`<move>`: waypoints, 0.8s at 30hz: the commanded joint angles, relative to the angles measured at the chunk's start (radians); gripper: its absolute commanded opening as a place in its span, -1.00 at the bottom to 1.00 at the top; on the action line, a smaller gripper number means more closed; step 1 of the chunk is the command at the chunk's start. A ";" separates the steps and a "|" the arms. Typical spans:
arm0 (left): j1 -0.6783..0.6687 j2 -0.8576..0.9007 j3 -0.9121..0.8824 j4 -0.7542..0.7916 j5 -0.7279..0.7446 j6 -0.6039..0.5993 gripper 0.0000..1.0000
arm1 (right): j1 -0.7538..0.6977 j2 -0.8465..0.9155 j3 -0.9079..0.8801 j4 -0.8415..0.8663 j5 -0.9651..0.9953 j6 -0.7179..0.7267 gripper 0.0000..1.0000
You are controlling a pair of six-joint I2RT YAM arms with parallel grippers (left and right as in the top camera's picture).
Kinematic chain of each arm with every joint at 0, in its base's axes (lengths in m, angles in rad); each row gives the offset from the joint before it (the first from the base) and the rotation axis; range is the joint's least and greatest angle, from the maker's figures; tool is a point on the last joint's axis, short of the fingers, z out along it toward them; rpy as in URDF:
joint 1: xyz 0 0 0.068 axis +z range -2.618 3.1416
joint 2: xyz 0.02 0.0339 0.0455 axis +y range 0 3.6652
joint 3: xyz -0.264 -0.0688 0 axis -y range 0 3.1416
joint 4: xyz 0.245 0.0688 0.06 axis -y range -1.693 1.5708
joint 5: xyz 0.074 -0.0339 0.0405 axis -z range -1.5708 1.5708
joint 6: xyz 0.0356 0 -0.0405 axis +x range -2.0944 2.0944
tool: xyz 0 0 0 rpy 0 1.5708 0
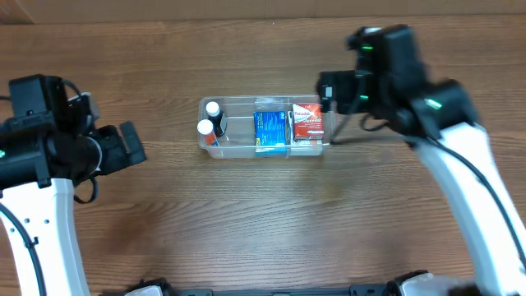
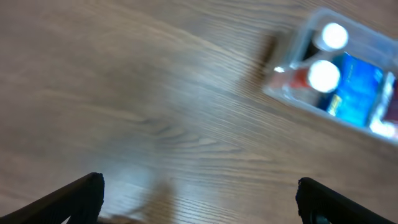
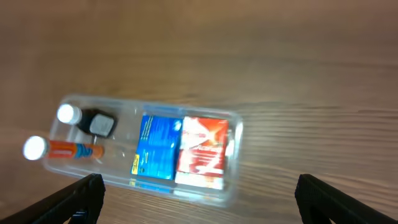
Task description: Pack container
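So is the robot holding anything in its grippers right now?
Nothing is held. The left gripper and the right gripper are both open and empty, clear of the container.

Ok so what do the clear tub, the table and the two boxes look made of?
The container looks like clear glossy plastic: contents and wood show through its walls. The table looks like wood or wood-look laminate, with grain lines and soft sheen. The blue box and red box seem printed cardboard, flat-faced, though blur leaves that open.
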 commanded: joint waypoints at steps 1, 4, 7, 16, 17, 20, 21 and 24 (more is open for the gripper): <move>-0.077 -0.007 -0.002 0.029 0.073 0.175 1.00 | -0.043 -0.026 0.001 -0.021 0.035 0.000 1.00; -0.111 -0.007 -0.002 0.087 0.076 0.181 1.00 | -0.068 -0.026 0.001 -0.012 0.035 -0.001 1.00; -0.111 -0.007 -0.002 0.107 0.079 0.177 1.00 | -0.085 -0.027 0.001 -0.047 0.038 -0.005 1.00; -0.111 -0.099 -0.006 0.077 0.098 0.174 1.00 | -0.091 -0.241 -0.008 -0.163 0.035 0.005 1.00; -0.111 -0.133 -0.012 0.080 0.097 0.174 1.00 | -0.091 -0.274 -0.015 -0.167 0.035 0.010 1.00; -0.111 -0.280 -0.068 0.106 0.097 0.182 1.00 | -0.091 -0.414 -0.076 -0.168 0.035 0.036 1.00; -0.111 -0.341 -0.100 0.117 0.097 0.183 1.00 | -0.091 -0.480 -0.122 -0.161 0.035 0.057 1.00; -0.111 -0.533 -0.229 0.161 0.097 0.182 1.00 | -0.090 -0.681 -0.303 -0.122 0.035 0.108 1.00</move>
